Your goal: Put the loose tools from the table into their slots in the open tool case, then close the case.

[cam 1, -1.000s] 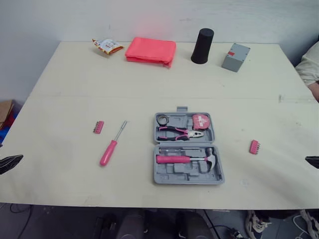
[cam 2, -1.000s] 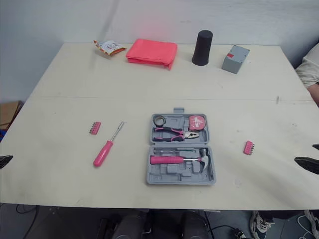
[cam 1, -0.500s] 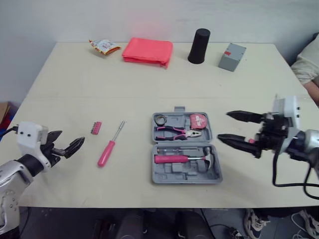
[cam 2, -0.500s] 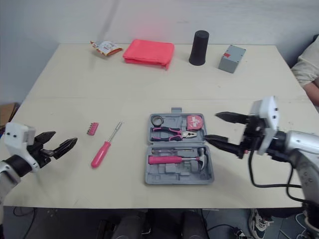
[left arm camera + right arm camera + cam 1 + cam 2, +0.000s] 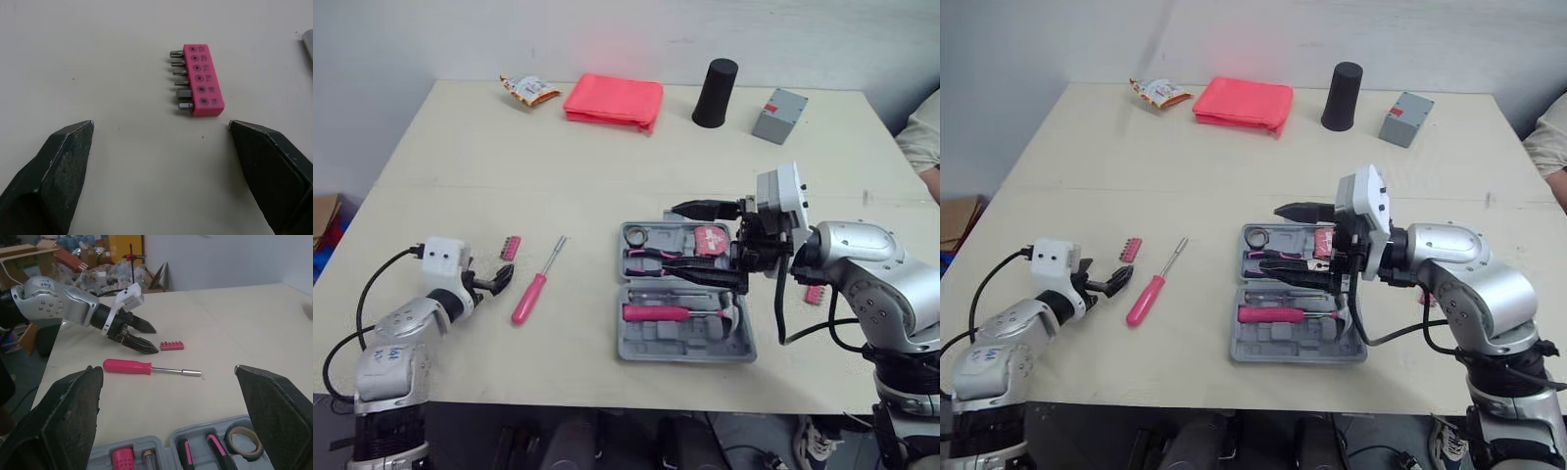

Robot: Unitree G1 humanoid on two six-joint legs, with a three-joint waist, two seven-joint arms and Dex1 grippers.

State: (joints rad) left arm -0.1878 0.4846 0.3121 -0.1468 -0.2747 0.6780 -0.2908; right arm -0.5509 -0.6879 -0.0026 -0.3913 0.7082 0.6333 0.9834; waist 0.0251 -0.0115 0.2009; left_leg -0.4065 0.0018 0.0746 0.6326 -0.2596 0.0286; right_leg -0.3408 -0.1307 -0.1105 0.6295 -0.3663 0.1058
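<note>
Centring the wide-spread left gripper [image 5: 160, 125] on the pink bit holder [image 5: 201, 81] at its one o'clock looks wisest; right gripper [image 5: 668, 235] hangs spread over the tool case [image 5: 675, 345].

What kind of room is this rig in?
Probably a robotics lab or workshop, not a home: a bare cream table against a white wall, staged props like the grey tool case, and cardboard boxes with clutter beyond the table.
</note>
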